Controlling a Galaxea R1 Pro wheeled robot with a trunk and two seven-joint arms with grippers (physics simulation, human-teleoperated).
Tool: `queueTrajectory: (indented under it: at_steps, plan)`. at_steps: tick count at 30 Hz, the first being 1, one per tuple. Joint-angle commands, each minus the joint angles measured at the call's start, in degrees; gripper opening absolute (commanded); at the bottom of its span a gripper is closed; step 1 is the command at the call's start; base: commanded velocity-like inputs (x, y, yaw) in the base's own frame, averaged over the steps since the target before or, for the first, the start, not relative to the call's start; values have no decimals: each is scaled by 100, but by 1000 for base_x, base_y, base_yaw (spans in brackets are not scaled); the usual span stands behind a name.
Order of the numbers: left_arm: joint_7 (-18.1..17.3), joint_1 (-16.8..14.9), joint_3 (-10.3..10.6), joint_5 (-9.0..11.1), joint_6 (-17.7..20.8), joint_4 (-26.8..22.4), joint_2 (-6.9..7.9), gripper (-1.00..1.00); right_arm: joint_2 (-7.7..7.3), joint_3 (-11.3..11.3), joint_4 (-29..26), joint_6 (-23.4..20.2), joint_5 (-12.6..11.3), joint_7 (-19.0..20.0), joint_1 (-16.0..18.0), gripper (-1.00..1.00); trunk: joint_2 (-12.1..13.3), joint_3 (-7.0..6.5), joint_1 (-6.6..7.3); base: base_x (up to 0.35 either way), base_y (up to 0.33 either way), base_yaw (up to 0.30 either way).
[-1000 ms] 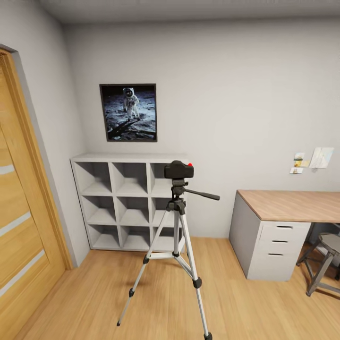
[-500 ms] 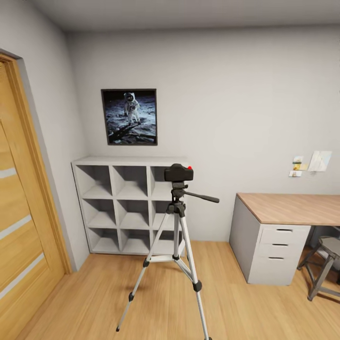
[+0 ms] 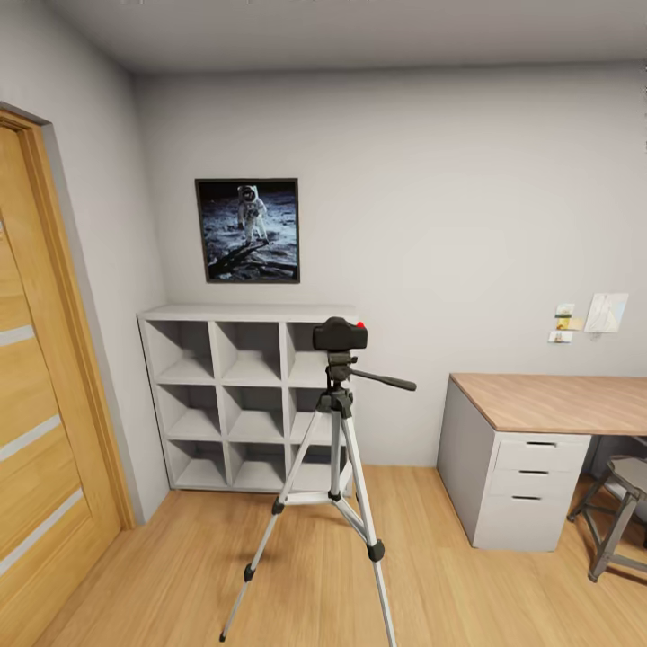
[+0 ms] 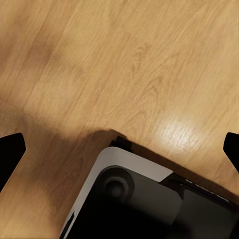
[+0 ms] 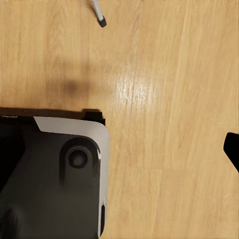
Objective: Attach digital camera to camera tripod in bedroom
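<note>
In the bedroom, the camera tripod (image 3: 335,467) stands on the wood floor in front of the white cube shelf (image 3: 241,397), its silver legs spread and its black pan handle pointing right. The digital camera (image 3: 340,334), black with a red button on top, sits on the tripod's head. My left gripper (image 4: 119,152) hangs open over the floor beside my base, with a dark fingertip (image 4: 11,152) at each side of the left wrist view. In the right wrist view one fingertip (image 5: 232,148) shows at the edge, and a tripod foot (image 5: 101,20) rests on the planks.
A wooden door (image 3: 36,431) with pale stripes fills the left wall. An astronaut picture (image 3: 248,230) hangs above the shelf. A desk with drawers (image 3: 539,449) and a stool (image 3: 620,512) stand at the right. My grey base (image 5: 55,179) is below both wrists.
The whole head view has shifted: the picture, shelf and desk sit lower in the frame and look slightly smaller. The tripod and camera have not moved on the floor.
</note>
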State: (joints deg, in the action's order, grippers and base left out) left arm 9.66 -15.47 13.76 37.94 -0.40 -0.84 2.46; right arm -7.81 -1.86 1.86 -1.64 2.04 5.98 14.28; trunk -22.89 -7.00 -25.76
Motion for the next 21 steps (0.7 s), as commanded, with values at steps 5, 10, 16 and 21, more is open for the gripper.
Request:
queueTrajectory:
  at_steps: [5,10,16,21]
  plan:
    - [19,0,48,46,-4,-4,0,100,-6,-17,8,0,18,-4,5,100,-3,-33,-2,0,0,0]
    - [19,0,48,46,-4,-4,0,100,-7,-17,2,7,23,-33,5,100,-3,-42,-2,0,0,0]
    - [19,0,48,46,-4,-4,0,100,-14,-17,0,36,38,-34,5,100,-3,-45,-2,0,0,0]
    - [19,0,48,46,-4,-4,0,100,-19,-18,-1,46,55,-12,5,100,-3,-46,-2,0,0,0]
